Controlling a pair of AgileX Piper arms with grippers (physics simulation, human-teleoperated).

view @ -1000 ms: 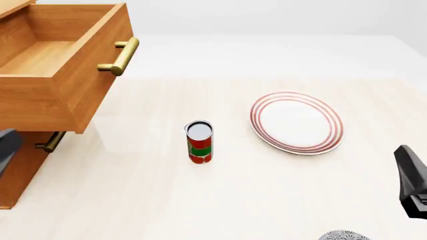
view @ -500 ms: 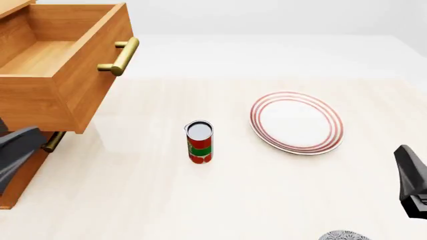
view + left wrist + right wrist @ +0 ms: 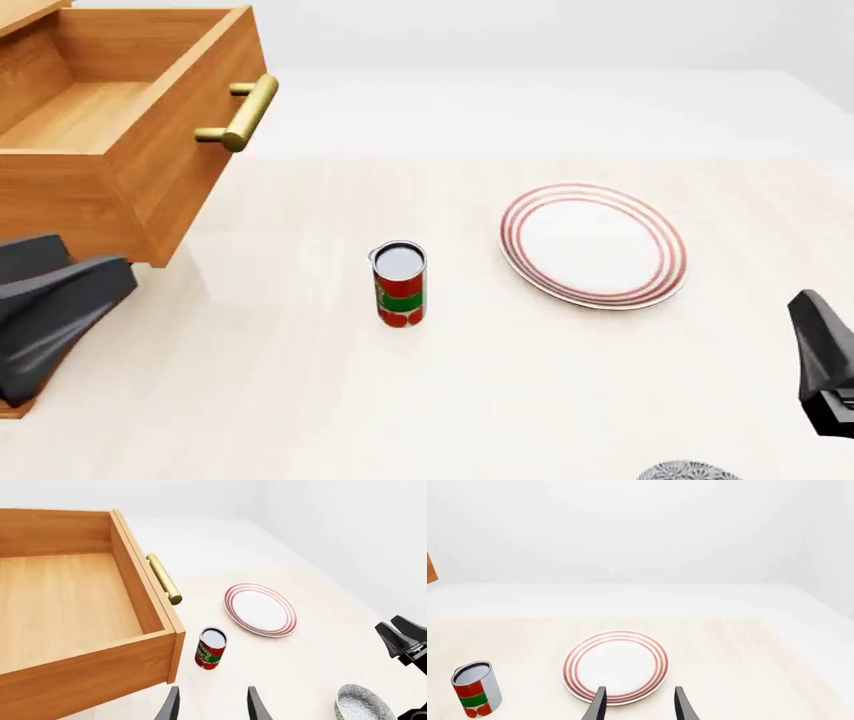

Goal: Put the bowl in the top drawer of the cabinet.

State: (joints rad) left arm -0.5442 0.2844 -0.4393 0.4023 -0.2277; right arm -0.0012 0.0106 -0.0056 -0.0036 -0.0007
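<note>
The bowl (image 3: 363, 705), white with a dense dark leafy pattern, sits on the table near the front edge. Only its rim (image 3: 687, 470) shows in the front view. The top drawer (image 3: 120, 130) of the cabinet (image 3: 24, 14) is pulled out and has nothing inside, its brass handle (image 3: 240, 112) facing the table. My left gripper (image 3: 212, 707) is open with nothing in it, close to the drawer's front corner. Its arm (image 3: 54, 310) shows low at the left. My right gripper (image 3: 639, 707) is open too, with nothing between its fingers, and its arm (image 3: 827, 365) stays at the right edge, beyond the bowl.
A red and green can (image 3: 399, 285) stands upright mid-table, to the right of the drawer. Farther right lies a flat white plate with red rings (image 3: 594, 245). The left arm hides the lower drawer's handle in the front view.
My left arm has come in from the left edge, rising and moving right, and now covers the lower drawer's handle. The right arm, bowl, can and plate have not moved.
</note>
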